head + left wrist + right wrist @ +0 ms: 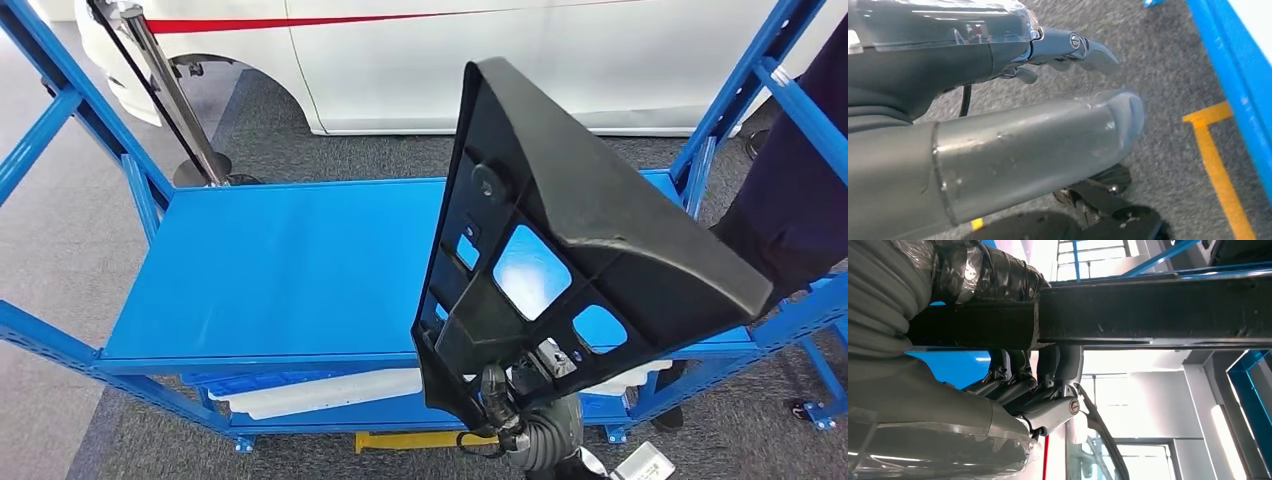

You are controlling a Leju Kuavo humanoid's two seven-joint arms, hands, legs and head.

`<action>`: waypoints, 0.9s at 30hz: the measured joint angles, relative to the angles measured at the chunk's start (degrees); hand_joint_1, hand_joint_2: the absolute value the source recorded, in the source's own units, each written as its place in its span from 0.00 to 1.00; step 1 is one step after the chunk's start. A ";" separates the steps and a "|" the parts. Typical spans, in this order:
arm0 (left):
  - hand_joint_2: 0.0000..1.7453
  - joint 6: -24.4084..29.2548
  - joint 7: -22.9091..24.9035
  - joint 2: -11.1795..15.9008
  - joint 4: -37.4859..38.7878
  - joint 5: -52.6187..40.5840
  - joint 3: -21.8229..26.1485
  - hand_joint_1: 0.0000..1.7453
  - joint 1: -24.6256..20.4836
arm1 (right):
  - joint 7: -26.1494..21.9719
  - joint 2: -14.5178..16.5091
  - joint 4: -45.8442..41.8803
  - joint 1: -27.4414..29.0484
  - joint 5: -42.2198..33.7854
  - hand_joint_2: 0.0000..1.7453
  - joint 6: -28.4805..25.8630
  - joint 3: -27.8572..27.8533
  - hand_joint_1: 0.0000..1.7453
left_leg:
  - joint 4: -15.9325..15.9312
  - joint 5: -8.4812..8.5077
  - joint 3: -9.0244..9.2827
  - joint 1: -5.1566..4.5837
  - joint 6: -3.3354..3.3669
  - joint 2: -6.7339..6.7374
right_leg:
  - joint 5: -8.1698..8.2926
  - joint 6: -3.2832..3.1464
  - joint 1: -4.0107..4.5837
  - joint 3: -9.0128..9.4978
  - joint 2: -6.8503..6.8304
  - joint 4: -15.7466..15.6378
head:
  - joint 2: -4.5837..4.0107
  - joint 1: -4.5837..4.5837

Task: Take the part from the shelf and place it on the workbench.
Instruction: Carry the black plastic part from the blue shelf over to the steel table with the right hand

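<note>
The part (590, 220) is a large black plastic panel with several cut-out windows. It stands tilted in the air over the right half of the blue shelf's top board (280, 270). My right hand (530, 420) grips it by its lower end, below the shelf's front edge. In the right wrist view, that hand's fingers (1033, 385) wrap around a flat black bar of the part (1148, 315). My left hand (1013, 135) hangs over grey carpet with its thumb and fingers (1083, 47) apart and nothing in it.
A white car (500, 60) stands behind the shelf. A person in dark clothes (790, 200) stands at the shelf's right end. A metal post (180, 100) rises at the back left. White material (320, 390) lies on the lower shelf. Yellow lines (1218, 165) mark the floor.
</note>
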 joint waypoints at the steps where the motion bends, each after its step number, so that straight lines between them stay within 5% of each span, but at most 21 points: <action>1: 0.00 -0.04 0.02 -0.01 0.01 -0.02 0.01 0.00 -0.01 | -0.04 0.07 -0.01 0.04 0.04 1.00 -0.01 -0.01 1.00 | 3.61 -2.40 -0.92 0.06 -0.21 0.01 | 0.54 -0.10 0.04 -0.75 -0.04 0.05 | 0.00 0.00; 3: 0.00 -0.08 0.02 -0.03 0.00 -0.06 0.02 0.00 -0.02 | -0.40 0.08 -0.02 0.29 0.13 1.00 -0.07 -0.05 1.00 | 8.36 -3.82 -1.20 0.10 -0.40 0.01 | 1.56 -0.03 0.13 -2.28 -0.11 0.23 | 0.00 0.00; 4: 0.00 -0.08 -0.02 -0.03 -0.01 -0.07 0.03 0.00 -0.01 | -0.75 0.08 -0.10 0.57 0.16 1.00 -0.15 -0.10 1.00 | 8.09 -2.76 0.00 0.09 -0.34 0.01 | 2.02 0.04 0.17 -3.01 -0.13 0.35 | 0.00 0.00; 6: 0.00 -0.11 -0.12 0.05 -0.06 -0.08 0.14 0.00 -0.04 | -1.58 0.08 -0.64 1.34 0.17 1.00 -0.44 -0.33 1.00 | 1.73 0.15 5.34 -0.03 0.29 -0.04 | 2.84 0.25 0.24 -4.15 -0.14 0.60 | 0.00 -0.01; 8: 0.00 -0.19 -0.22 0.22 -0.18 -0.08 0.32 0.00 -0.14 | -2.26 0.08 -1.63 2.11 0.19 1.00 -0.72 -0.74 1.00 | -6.50 0.67 11.02 -0.32 1.07 -0.10 | 3.64 0.73 0.34 -4.78 -0.16 0.70 | 0.00 0.00; 10: 0.00 -0.24 -0.36 0.32 -0.26 -0.04 0.51 0.00 -0.20 | -3.01 0.08 -2.73 2.80 0.57 1.00 -1.04 -1.22 1.00 | -9.94 0.24 12.76 -0.69 1.52 -0.14 | 4.55 1.47 0.24 -4.89 -0.26 0.40 | 0.00 0.01; 12: 0.00 -0.26 -0.44 0.26 -0.26 0.04 0.73 0.00 -0.17 | -3.60 0.07 -3.68 3.48 1.06 1.00 -1.46 -1.69 1.00 | -10.79 1.41 12.21 -0.57 2.03 0.02 | 4.91 2.26 0.18 -5.08 -0.23 0.18 | 0.00 0.02; 13: 0.00 -0.27 -0.46 0.20 -0.26 0.07 0.81 0.00 -0.17 | -3.78 0.05 -4.04 3.74 1.18 1.00 -1.64 -1.91 1.00 | -11.23 2.16 11.84 -0.42 2.36 0.18 | 3.80 2.57 0.21 -5.44 -0.15 0.83 | 0.00 0.03; 17: 0.00 -0.36 -0.48 0.08 -0.26 0.32 1.06 0.00 -0.16 | -4.48 0.01 -4.91 5.09 1.21 1.00 -2.49 -3.15 1.00 | -11.28 4.56 9.18 -0.32 3.26 0.64 | -5.57 3.33 -0.08 -8.13 0.04 11.92 | 0.00 0.04; 19: 0.00 -0.42 -0.44 0.07 -0.26 0.40 1.28 0.00 -0.14 | -5.00 0.00 -5.28 6.04 0.64 1.00 -2.68 -4.00 1.00 | -10.50 5.34 7.42 -0.29 3.07 0.66 | -4.78 3.70 -0.33 -7.32 0.04 14.90 | 0.00 0.04; 21: 0.00 -0.50 -0.42 0.05 -0.26 0.45 1.48 0.00 -0.09 | -5.35 0.00 -5.81 6.79 -0.02 1.00 -2.62 -4.86 1.00 | -9.22 5.82 5.64 -0.17 2.72 0.64 | -1.84 3.88 -0.64 -3.05 0.04 10.58 | 0.00 0.04; 24: 0.00 -0.63 -0.38 -0.01 -0.28 0.49 1.78 0.00 -0.06 | -5.55 0.02 -6.62 7.59 -0.67 1.00 -2.49 -5.93 1.00 | -7.25 6.28 3.67 -0.31 1.88 0.54 | -2.59 3.27 -0.42 3.14 0.14 1.11 | 0.00 0.03; 27: 0.00 -0.66 -0.18 -0.02 -0.28 0.49 2.04 0.00 0.01 | -5.86 0.02 -6.93 8.73 -1.11 1.00 -2.24 -6.59 1.00 | -6.86 6.87 3.01 -0.23 0.77 0.48 | -2.62 1.76 -0.20 2.86 0.09 -0.11 | 0.00 0.02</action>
